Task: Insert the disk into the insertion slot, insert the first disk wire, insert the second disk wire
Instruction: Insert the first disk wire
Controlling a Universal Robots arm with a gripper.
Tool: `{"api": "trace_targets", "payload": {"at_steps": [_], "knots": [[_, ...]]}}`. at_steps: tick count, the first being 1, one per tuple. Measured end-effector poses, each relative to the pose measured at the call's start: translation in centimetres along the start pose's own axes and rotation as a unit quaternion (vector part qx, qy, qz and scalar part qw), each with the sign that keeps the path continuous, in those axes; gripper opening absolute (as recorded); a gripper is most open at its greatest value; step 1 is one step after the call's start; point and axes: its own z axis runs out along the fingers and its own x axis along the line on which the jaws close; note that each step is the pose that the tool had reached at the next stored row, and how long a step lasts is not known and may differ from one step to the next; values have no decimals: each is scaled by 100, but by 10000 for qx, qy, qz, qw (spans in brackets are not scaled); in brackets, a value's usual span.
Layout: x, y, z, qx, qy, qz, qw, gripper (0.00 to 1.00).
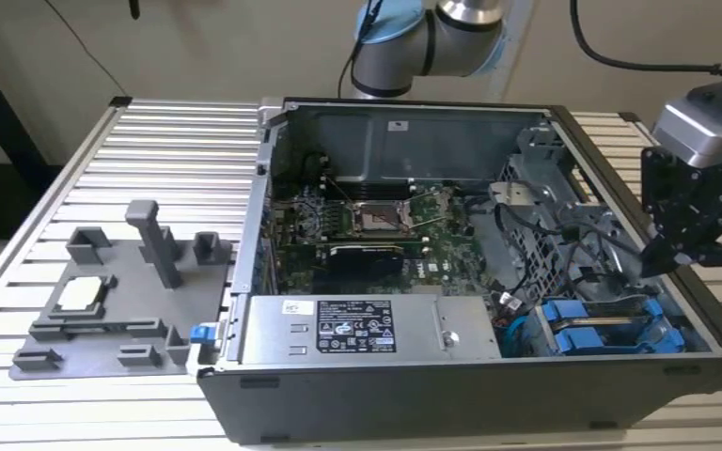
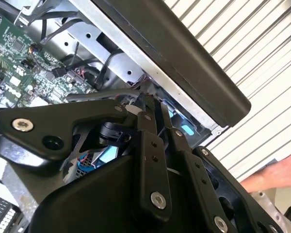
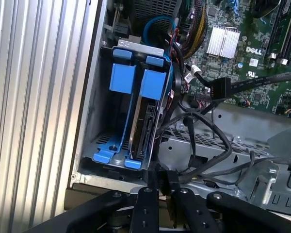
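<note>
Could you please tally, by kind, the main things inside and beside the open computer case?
Blue carriers: 2
Power supply box: 1
Circuit board: 1
Grey fixture plate: 1
Total: 5

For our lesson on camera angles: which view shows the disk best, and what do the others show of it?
The first wrist view: the disk stands edge-on in its blue carrier inside the drive cage, close and unblocked. The exterior view shows the carrier's blue top, far off. The second wrist view shows blue slivers.
</note>
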Motion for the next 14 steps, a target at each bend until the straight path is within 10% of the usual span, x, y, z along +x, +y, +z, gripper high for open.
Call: {"api": "trace_targets", "payload": {"at_steps": [14], "knots": [[111,165,6,-119,-24,27,9999,19]]}}
